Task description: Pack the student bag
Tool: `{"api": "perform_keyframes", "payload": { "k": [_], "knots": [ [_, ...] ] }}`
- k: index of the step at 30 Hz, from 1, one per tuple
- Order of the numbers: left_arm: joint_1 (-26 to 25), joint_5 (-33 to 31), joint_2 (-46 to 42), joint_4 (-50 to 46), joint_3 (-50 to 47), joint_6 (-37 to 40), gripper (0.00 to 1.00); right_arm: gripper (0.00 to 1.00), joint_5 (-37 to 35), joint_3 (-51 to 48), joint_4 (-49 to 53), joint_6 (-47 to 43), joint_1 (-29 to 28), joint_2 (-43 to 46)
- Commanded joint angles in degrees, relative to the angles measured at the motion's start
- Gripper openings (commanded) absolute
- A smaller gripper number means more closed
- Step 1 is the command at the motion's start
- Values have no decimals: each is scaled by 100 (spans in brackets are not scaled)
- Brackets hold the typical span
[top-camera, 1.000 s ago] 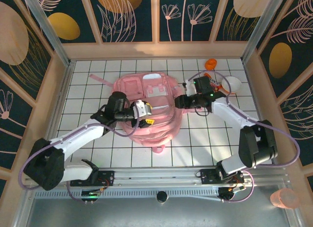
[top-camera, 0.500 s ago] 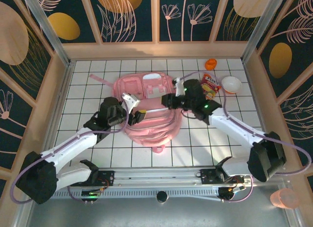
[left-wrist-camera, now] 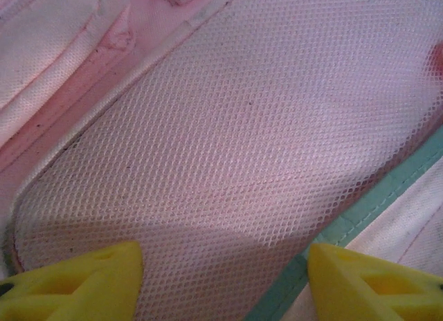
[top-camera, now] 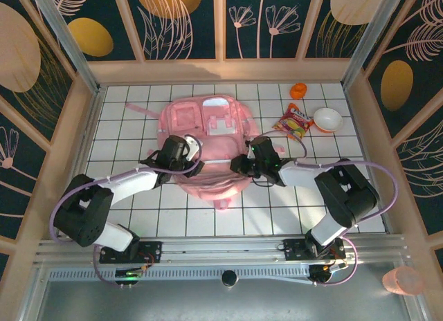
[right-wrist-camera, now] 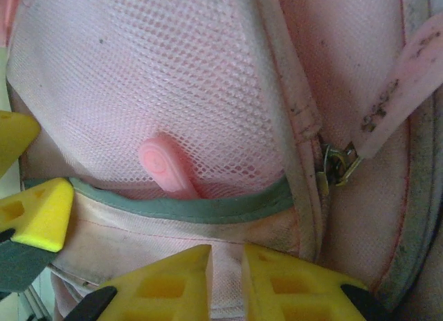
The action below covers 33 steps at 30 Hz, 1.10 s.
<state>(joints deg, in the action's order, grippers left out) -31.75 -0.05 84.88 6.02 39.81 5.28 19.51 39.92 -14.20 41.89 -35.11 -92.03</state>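
The student bag [top-camera: 204, 127] is a big pink backpack lying flat mid-table, white patch toward the back. My left gripper [top-camera: 196, 164] rests low over its left side. In the left wrist view the left gripper [left-wrist-camera: 223, 286] is open, its yellow fingertips [left-wrist-camera: 90, 276] wide apart over the mesh pocket [left-wrist-camera: 228, 127]. My right gripper [top-camera: 239, 163] is at the bag's lower right. The right gripper [right-wrist-camera: 227, 283] is nearly shut over pale bag fabric just below the pocket's green rim [right-wrist-camera: 208, 209]. A pink rounded piece [right-wrist-camera: 165, 167] sits inside the mesh.
A red and yellow snack packet [top-camera: 296, 122], a white bowl [top-camera: 327, 118] and a small orange object [top-camera: 298, 90] lie at the back right. A pink strap [top-camera: 142, 112] trails off the bag's back left. A metal zip pull [right-wrist-camera: 333, 163] is beside the right gripper.
Both grippers have dropped in toward the bag's lower middle. The right one came away from the snack packet side. The bag now lies flatter and more squarely.
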Motion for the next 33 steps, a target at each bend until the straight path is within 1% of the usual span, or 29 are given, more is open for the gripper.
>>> {"api": "perform_keyframes", "payload": {
  "k": [1,3,4,5,7,9,10,11,12,14,16,18,20,22,25,26,27,29,31,33],
  "knots": [
    [111,-433,161,398,288,-60,66,20,-310,356,323,-254,280,-179],
    [219,-369,171,529,621,2,71,24,-369,616,398,-495,343,16],
    [257,-399,112,599,743,26,73,26,-431,735,477,-624,528,166],
    [306,-452,7,719,841,35,75,33,-528,867,587,-824,618,382],
    [440,-582,-302,968,923,37,82,52,-893,1098,868,-1260,800,758],
    [654,-788,-736,1292,820,34,84,68,-1288,1244,1139,-1721,1071,1185],
    [750,-888,-953,1463,724,34,87,97,-1429,1229,1185,-1892,1223,1389],
    [881,-1039,-1187,1678,582,38,89,99,-1622,1155,1169,-2109,1412,1617],
    [1007,-1219,-1434,1938,380,66,99,99,-1829,1020,1104,-2320,1616,1878],
    [1262,-1587,-1830,2414,-43,55,99,99,-2234,597,808,-2686,2073,2314],
    [1505,-1881,-2167,2866,-523,2,99,99,-2440,37,350,-3048,2561,2688],
    [1752,-2062,-2439,3299,-1023,-27,99,99,-2364,-561,-213,-3459,3014,2989],
    [1892,-2232,-2622,3602,-1433,-136,99,99,-2256,-1074,-719,-3755,3256,3140],
    [1981,-2213,-2708,3929,-1845,-234,99,99,-2144,-1540,-1282,-4006,3378,3171],
    [2054,-2340,-2669,4517,-2401,-401,99,99,-2076,-2260,-2545,-4298,3413,3031],
    [2082,-2364,-2583,4775,-2596,-428,99,99,-2074,-2513,-3145,-4392,3408,2901],
    [2093,-2456,-2490,4992,-2740,-501,99,99,-1863,-2714,-3702,-4460,3407,2748],
    [2120,-2561,-2253,5401,-3027,-615,99,99,-1597,-3011,-4868,-4540,3412,2205],
    [2134,-2668,-1963,5903,-3258,-740,99,99,-1475,-3078,-5625,-4585,3364,1530],
    [2147,-2680,-1647,6327,-3384,-804,99,99,-1615,-3147,-6556,-4754,3253,803]
  ]
}}
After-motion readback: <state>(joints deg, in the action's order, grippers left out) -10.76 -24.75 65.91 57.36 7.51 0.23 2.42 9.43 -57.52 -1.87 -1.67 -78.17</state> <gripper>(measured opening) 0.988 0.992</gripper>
